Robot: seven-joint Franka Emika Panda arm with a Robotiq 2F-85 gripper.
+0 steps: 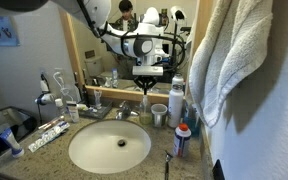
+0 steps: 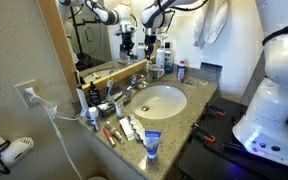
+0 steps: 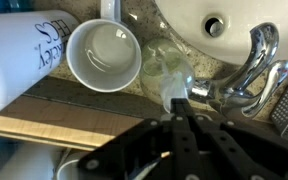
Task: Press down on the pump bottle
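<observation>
The pump bottle (image 3: 162,66) has a yellowish-green see-through body and stands on the counter between the white cup (image 3: 104,55) and the faucet (image 3: 250,62). In the wrist view I look down on it. My gripper (image 3: 182,103) is shut, its two fingers pressed together, with the tips right over the pump head, which they mostly hide. In an exterior view the gripper (image 1: 148,84) points straight down over the bottle (image 1: 147,104) at the back of the sink. I cannot tell whether the tips touch the pump.
A tall white bottle (image 1: 176,102) stands next to the cup (image 1: 159,115). A small blue-and-orange bottle (image 1: 182,140) stands nearer the counter's front. The sink basin (image 1: 109,148) is in front, the mirror ledge (image 1: 109,92) behind, and a towel (image 1: 239,50) hangs to the side.
</observation>
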